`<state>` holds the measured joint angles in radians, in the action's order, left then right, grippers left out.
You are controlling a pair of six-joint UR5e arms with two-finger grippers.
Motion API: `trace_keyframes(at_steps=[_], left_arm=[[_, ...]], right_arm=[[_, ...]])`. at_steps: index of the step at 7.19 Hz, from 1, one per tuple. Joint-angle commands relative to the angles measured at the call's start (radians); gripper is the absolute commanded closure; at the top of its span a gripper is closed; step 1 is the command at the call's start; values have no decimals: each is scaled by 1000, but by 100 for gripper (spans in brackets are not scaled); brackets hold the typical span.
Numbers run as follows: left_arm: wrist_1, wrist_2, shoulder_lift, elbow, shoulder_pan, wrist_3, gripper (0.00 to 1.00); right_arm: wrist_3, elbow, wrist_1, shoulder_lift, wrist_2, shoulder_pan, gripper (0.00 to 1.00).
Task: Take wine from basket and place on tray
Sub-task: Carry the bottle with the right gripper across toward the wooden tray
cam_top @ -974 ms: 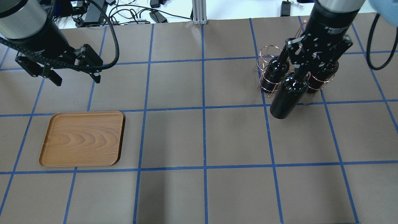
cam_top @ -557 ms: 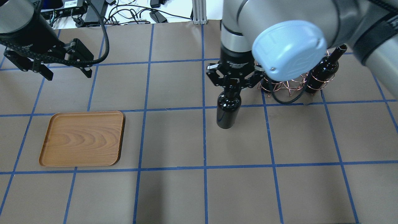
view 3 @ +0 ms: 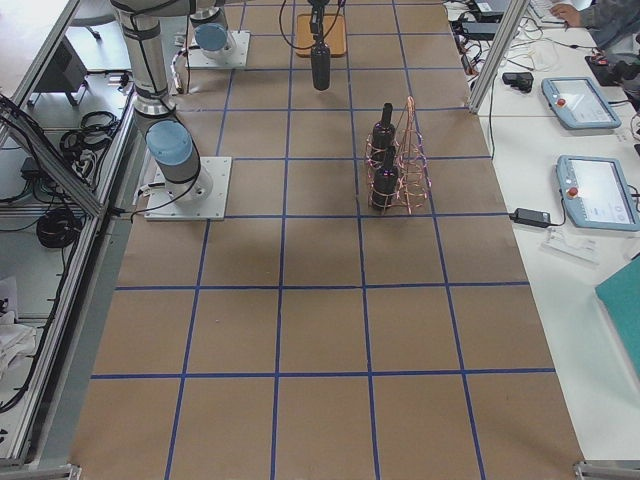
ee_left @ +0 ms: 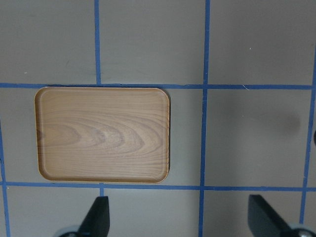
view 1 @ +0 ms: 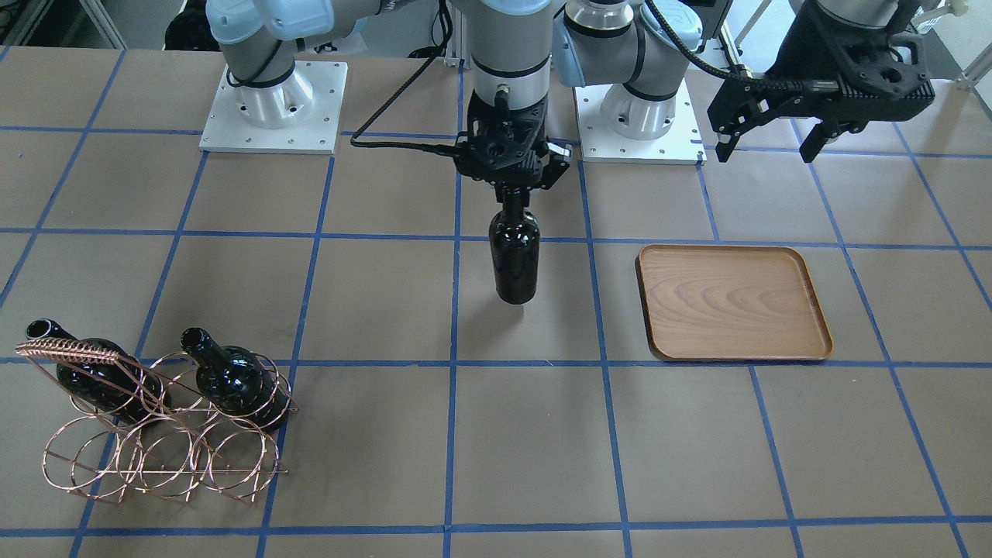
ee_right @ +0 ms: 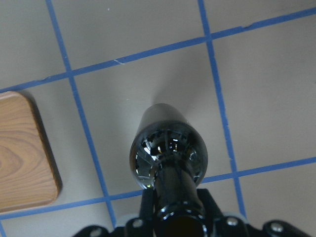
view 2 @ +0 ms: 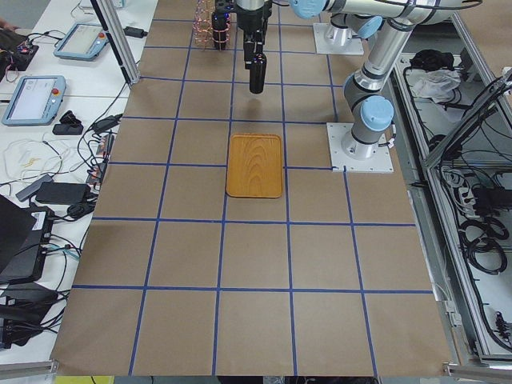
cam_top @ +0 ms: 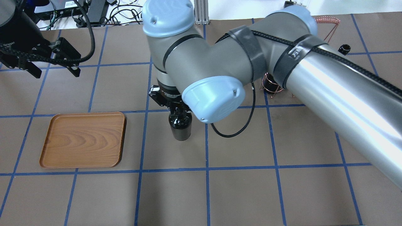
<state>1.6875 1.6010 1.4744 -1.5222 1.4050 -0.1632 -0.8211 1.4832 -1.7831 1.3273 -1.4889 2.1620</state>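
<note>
My right gripper [view 1: 511,184] is shut on the neck of a near-black wine bottle [view 1: 515,263] and holds it upright above the table's middle. The bottle also shows in the overhead view [cam_top: 180,127] and the right wrist view [ee_right: 168,148]. It hangs one grid square to the side of the empty wooden tray [view 1: 732,302], which also shows in the overhead view [cam_top: 83,139]. The copper wire basket [view 1: 155,442] holds two more bottles [view 1: 93,380] [view 1: 232,380]. My left gripper [view 1: 771,146] is open and empty, high behind the tray [ee_left: 103,133].
Brown paper with a blue tape grid covers the table. My right arm [cam_top: 282,69] stretches across the overhead view and hides most of the basket [cam_top: 270,86]. Cables and devices lie beyond the far table edge [cam_top: 125,14].
My right gripper has carried the bottle out of the basket and leftward across the table toward the tray. My left gripper has drifted a little left and stayed open.
</note>
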Motion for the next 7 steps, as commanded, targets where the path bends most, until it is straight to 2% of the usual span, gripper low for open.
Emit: trace_keyframes(at_steps=[1,3,4,5,6,7], left_arm=[[11,0,-8,-9,9,13,0],[9,7,-8,-12,2,10,0],[9,7,-8,-10,-14,1,0],[20,5,-8,-10,-39,-2,0],[30,5,-9,-9,-67,-28,0],[31,4,-9,-9,-83,-62,0]], right_arm=[[-120,-61,-27,-81,-10,108,84],[-144,-63,-74,-100,1,131,80],[-144,-63,-75,-102,4,133,66],[-144,-61,-75,-109,7,147,57],[-144,-61,-75,-112,7,154,38],[-144,-63,-76,-111,7,154,23]])
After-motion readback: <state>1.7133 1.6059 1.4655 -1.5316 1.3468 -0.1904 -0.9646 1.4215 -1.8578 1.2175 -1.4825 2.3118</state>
